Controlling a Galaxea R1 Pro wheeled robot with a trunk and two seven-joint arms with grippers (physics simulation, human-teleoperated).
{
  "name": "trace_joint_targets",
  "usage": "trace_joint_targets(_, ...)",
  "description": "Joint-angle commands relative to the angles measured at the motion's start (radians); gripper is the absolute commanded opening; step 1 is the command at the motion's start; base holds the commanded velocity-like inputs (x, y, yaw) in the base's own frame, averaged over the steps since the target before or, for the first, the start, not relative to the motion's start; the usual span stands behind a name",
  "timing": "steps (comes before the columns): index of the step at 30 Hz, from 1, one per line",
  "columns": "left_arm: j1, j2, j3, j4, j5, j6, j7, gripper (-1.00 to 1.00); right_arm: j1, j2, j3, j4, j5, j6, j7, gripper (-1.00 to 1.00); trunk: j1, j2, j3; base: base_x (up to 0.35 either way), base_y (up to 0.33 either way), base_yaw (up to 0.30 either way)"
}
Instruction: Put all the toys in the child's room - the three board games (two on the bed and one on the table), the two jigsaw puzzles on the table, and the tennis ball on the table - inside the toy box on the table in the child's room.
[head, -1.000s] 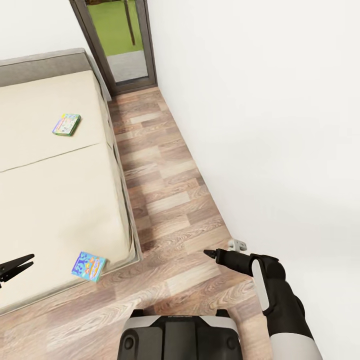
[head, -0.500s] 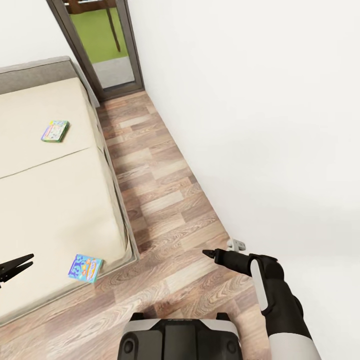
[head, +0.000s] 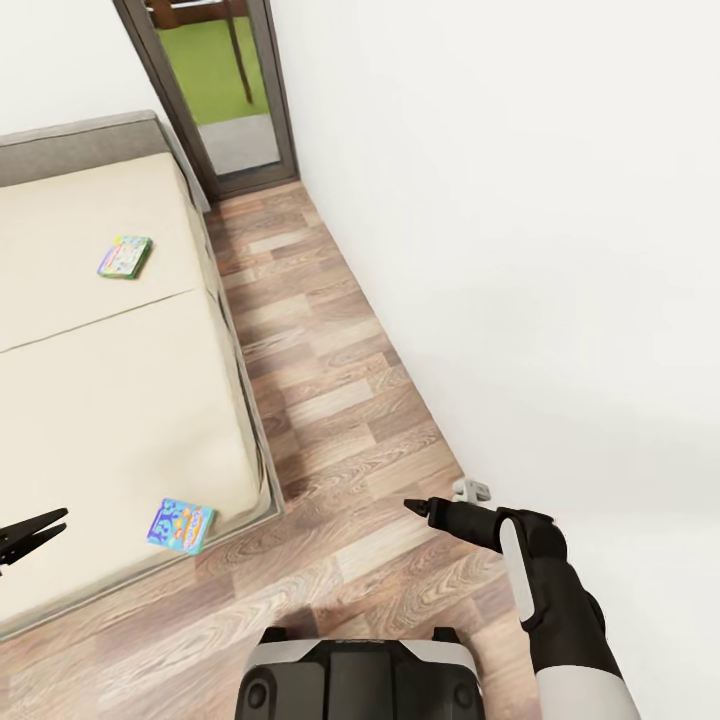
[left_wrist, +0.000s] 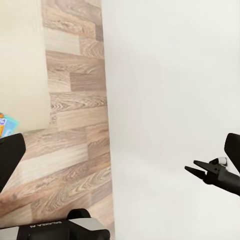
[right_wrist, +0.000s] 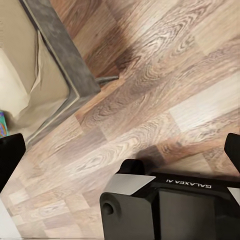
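Two board games lie on the beige bed (head: 100, 400). A mostly blue one (head: 181, 526) sits at the mattress's near corner, and a green one (head: 125, 256) lies farther up toward the grey headboard. My left gripper (head: 62, 520) hovers open over the bed, left of the blue game and holding nothing. The right gripper (head: 410, 506) hangs open and empty over the wood floor near the white wall. A sliver of the blue game (left_wrist: 3, 125) shows in the left wrist view. The toy box, table, jigsaw puzzles and tennis ball are out of view.
A strip of wood-plank floor (head: 330, 380) runs between the bed's grey frame (head: 262, 450) and the white wall (head: 520, 250), up to a dark-framed glass door (head: 225, 90). A small grey fitting (head: 472, 490) sits on my right arm, by its gripper. My base (head: 360, 675) is below.
The whole picture has shifted a little to the right since half a second ago, so the camera turned. Both arms hold the same pose and the games lie as before.
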Motion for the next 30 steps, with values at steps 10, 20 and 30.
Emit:
trace_joint_targets(10,-0.001,0.0,0.001,-0.001,-0.006,0.011,-0.006,1.0,0.0,0.001,0.016,-0.001,-0.001,0.006,0.0,1.0,0.0,-0.002,-0.001,-0.09,0.058,0.276)
trace_joint_targets(20,-0.001,-0.001,0.001,-0.001,-0.005,0.011,-0.006,1.0,0.0,-0.002,0.08,0.001,-0.003,0.005,-0.005,1.0,0.0,-0.002,-0.001,-0.007,0.004,0.291)
trace_joint_targets(30,-0.001,-0.001,0.001,-0.002,-0.005,0.011,-0.006,1.0,0.0,-0.006,0.087,0.001,-0.005,0.006,0.0,1.0,0.0,-0.002,0.0,0.0,0.023,0.278)
